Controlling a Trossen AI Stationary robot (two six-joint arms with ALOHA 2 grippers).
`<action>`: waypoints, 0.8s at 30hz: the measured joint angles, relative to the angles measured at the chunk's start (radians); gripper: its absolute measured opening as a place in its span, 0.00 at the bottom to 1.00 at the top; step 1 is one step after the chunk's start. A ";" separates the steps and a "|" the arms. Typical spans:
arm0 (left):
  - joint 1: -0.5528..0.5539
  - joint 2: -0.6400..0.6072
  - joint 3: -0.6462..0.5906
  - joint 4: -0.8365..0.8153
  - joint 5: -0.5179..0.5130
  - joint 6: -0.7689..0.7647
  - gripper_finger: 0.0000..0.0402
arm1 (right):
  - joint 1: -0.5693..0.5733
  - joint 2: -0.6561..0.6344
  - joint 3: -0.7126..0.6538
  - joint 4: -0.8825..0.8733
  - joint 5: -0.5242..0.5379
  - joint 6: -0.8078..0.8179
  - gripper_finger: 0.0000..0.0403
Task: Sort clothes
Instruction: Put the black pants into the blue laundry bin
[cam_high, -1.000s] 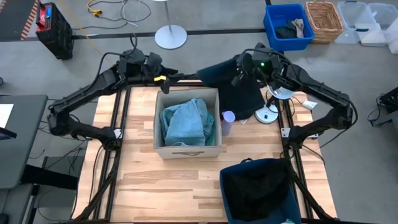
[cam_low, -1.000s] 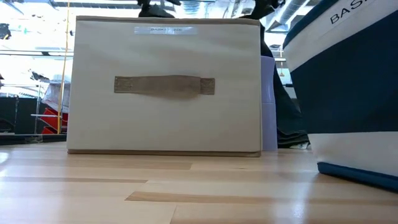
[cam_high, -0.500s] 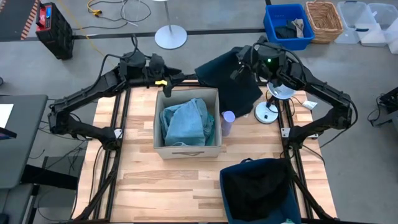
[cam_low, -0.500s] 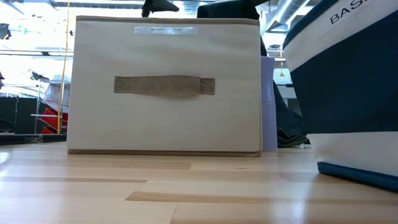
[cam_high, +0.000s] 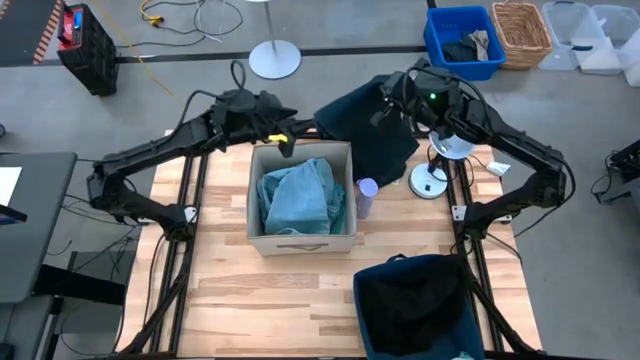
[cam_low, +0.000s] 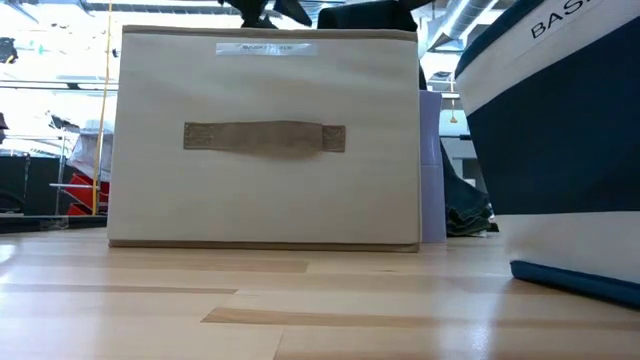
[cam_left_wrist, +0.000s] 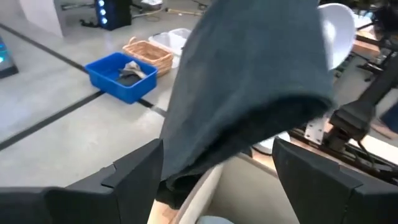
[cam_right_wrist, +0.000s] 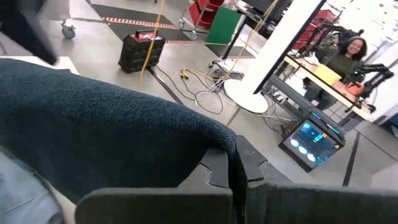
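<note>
My right gripper (cam_high: 392, 106) is shut on the dark green garment (cam_high: 365, 130) above the table's far edge, right of the beige box (cam_high: 300, 238). The garment also shows above the box in the low view (cam_low: 365, 14). My left gripper (cam_high: 284, 141) is open over the box's far rim, just left of the garment's free corner (cam_left_wrist: 249, 93), apart from it. A turquoise garment (cam_high: 305, 195) and a paler blue one (cam_high: 275, 188) lie in the box. A black garment (cam_high: 410, 295) lies in the navy bin (cam_high: 372, 325). My right gripper holds the dark green garment by an upper part (cam_right_wrist: 217, 140), pinched between its shut fingers; the cloth drapes over the fingers and hides the exact spot. The garment hangs and spreads toward the table's left, and its lower end (cam_low: 468, 215) rests on the table.
A lavender cup (cam_high: 366, 197) stands against the box's right side. A white lamp foot (cam_high: 430, 183) stands at the table's right edge. Off the table, beyond it, are a blue crate (cam_high: 462, 40) and a wicker basket (cam_high: 521, 30). A person (cam_right_wrist: 348, 53) sits far off.
My right gripper has risen and moved a little toward the far edge, lifting the dark green garment higher; its left corner has spread out while its lower end stays on the table. My left gripper has moved toward the table's right, to the box's far rim.
</note>
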 joint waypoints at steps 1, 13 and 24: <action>0.000 0.005 0.000 0.001 -0.003 -0.007 0.74 | 0.001 0.000 0.000 -0.006 -0.001 -0.001 0.00; -0.038 0.013 0.000 0.070 0.116 0.025 0.74 | 0.009 0.000 0.000 -0.053 -0.003 -0.009 0.00; -0.079 0.061 0.000 0.112 0.095 0.001 0.74 | 0.011 0.000 0.000 -0.050 -0.003 -0.059 0.00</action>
